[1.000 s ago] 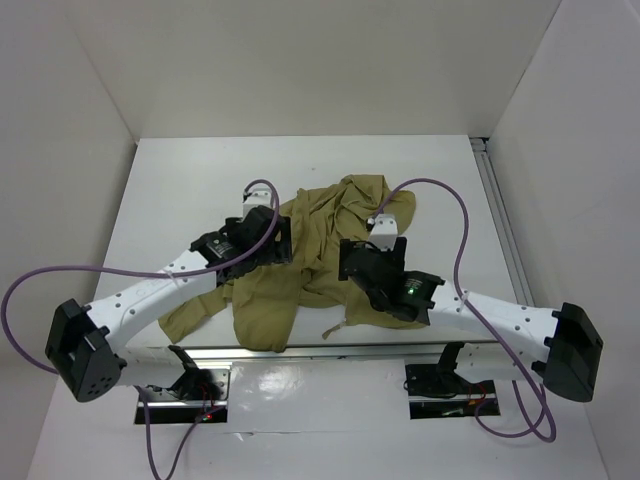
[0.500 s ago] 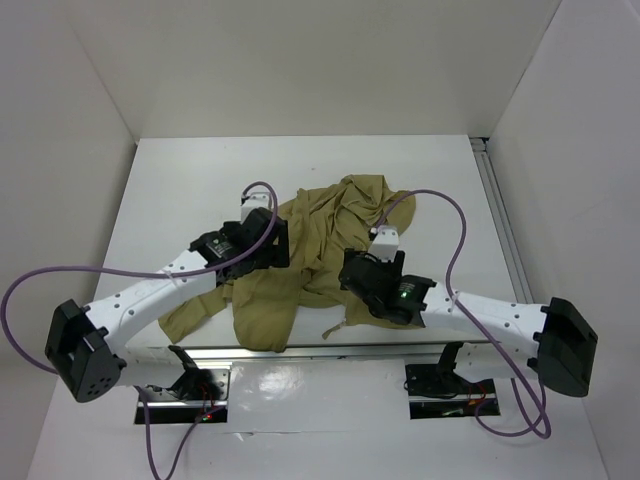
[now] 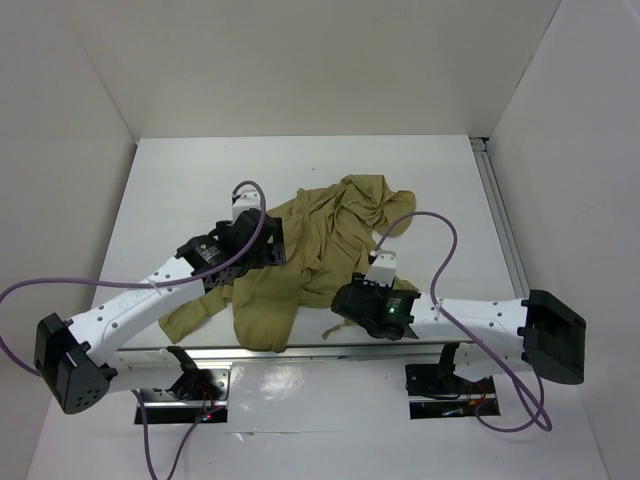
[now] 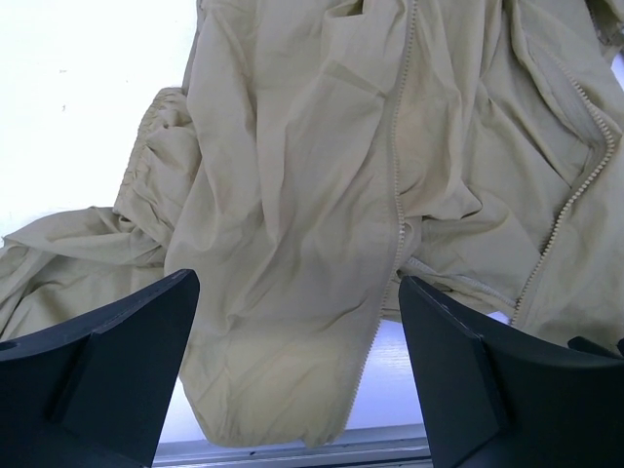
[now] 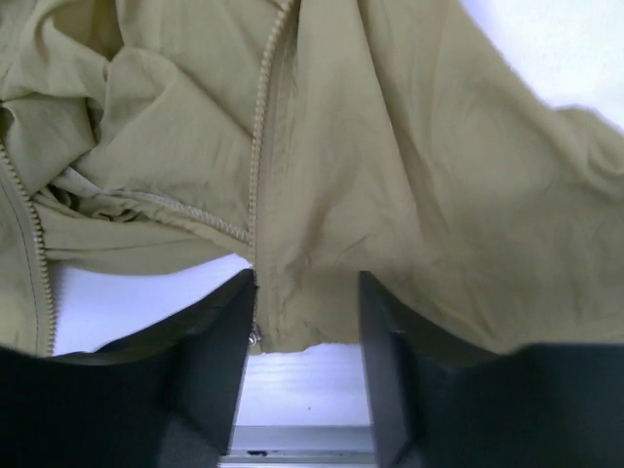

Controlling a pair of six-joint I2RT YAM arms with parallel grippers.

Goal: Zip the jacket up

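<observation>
Left gripper (image 4: 292, 292) hovers, jaws wide, over the jacket (image 3: 320, 235), which lies crumpled mid-worktop (image 3: 180, 180), centre frame. Its zipper (image 4: 395, 185) is fully apart, so all zipping remains. At lower right, right gripper (image 5: 302, 292) has its jaws half-narrowed astride the bottom hem.

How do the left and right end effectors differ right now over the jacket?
The left end effector stands wide open; the right end effector has a narrower gap. The left hangs over a front panel of the jacket; the right straddles its bottom hem at the zipper. Both are over the jacket; neither visibly pinches fabric.
</observation>
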